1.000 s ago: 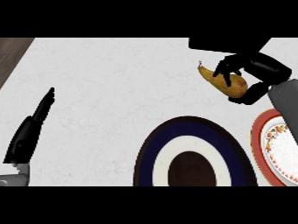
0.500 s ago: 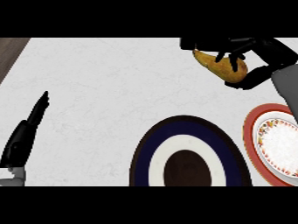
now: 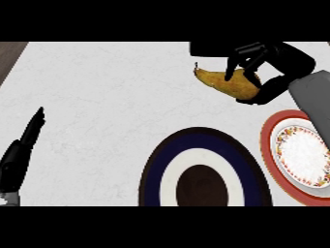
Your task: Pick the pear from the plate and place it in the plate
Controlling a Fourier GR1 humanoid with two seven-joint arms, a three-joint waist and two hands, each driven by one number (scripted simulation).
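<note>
Fingers of right hand (image 3: 275, 63) curl around pear (image 3: 228, 82); left hand (image 3: 17, 157) seemingly straight.

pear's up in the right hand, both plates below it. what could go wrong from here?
1. The right hand curls round only the wide end of the pear; its narrow end sticks out, so it might tip or slip in transit.
2. The blue-ringed plate and the red-rimmed plate lie close together; a release near their shared edge could land on a rim or the wrong plate.
3. The pear is round and may roll off after release.
</note>
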